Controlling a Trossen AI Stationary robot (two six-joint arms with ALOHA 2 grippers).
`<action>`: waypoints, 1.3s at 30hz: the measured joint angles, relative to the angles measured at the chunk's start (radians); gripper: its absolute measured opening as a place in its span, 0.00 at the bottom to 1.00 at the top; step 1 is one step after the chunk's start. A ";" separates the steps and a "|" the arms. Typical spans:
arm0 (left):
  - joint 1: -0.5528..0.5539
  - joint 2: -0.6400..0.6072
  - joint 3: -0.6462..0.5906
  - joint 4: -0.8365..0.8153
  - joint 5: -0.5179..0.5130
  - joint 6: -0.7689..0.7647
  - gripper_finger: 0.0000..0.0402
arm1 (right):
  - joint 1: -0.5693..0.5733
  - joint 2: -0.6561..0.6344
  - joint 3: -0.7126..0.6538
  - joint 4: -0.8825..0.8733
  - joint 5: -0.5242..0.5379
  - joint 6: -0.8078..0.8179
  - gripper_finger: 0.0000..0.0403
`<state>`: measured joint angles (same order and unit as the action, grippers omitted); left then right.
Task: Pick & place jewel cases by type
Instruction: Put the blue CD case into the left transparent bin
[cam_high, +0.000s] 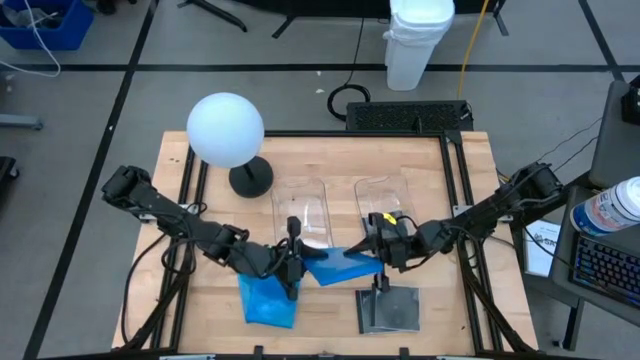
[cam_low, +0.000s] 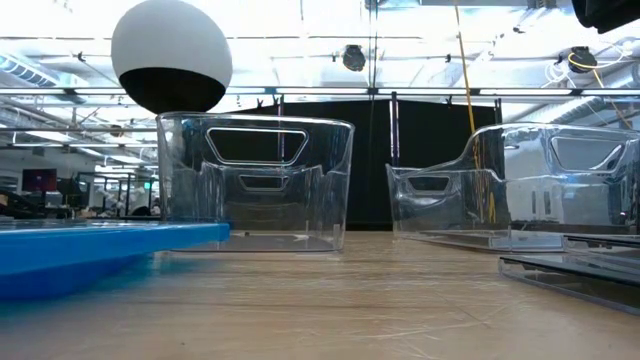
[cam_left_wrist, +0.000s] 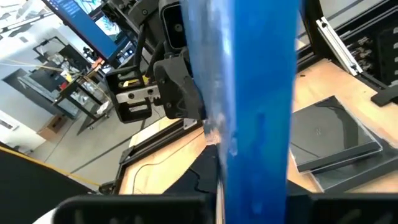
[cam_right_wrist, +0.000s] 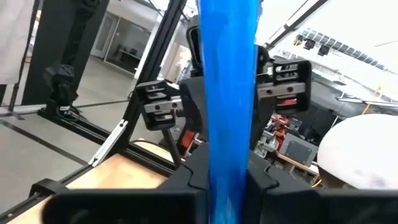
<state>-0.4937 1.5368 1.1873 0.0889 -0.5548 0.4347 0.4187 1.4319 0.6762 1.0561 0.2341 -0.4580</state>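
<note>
A translucent blue jewel case (cam_high: 338, 266) hangs in the air between my two grippers, over the table's middle. My left gripper (cam_high: 296, 264) is shut on its left end, and my right gripper (cam_high: 376, 252) is shut on its right end. In both wrist views the case shows edge-on (cam_left_wrist: 255, 93) (cam_right_wrist: 227, 93). More blue jewel cases (cam_high: 268, 300) lie flat in a pile at the near left. Dark jewel cases (cam_high: 390, 310) lie flat at the near right. Neither gripper's fingers show in the low view. My left gripper pinches the blue case's left edge (cam_left_wrist: 249, 180) between its two fingers, coming about level from the table's left. The case is lifted clear of the table and tilted. My right gripper pinches the opposite, right edge (cam_right_wrist: 227, 174) between its two fingers (cam_right_wrist: 268, 182), coming from the table's right.
Two clear bins (cam_high: 300, 208) (cam_high: 386, 205) stand side by side just beyond the held case. A white globe lamp (cam_high: 226, 130) on a dark foot stands at the far left. A black frame rail (cam_high: 452, 200) runs along the table's sides.
</note>
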 joint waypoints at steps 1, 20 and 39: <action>0.000 0.000 0.000 -0.006 -0.001 0.001 0.10 | 0.000 0.000 0.000 0.000 0.001 0.000 0.06; -0.105 -0.344 -0.001 -0.503 0.033 0.041 0.29 | 0.002 -0.150 0.000 -0.211 0.055 0.029 0.08; 0.266 -0.783 -0.806 0.396 0.678 -0.293 0.01 | -0.029 -0.149 -0.001 -0.279 -0.060 0.187 0.06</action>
<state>-0.2281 0.7537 0.3816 0.4845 0.1230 0.1416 0.3892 1.2831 0.6750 0.7775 0.1741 -0.2709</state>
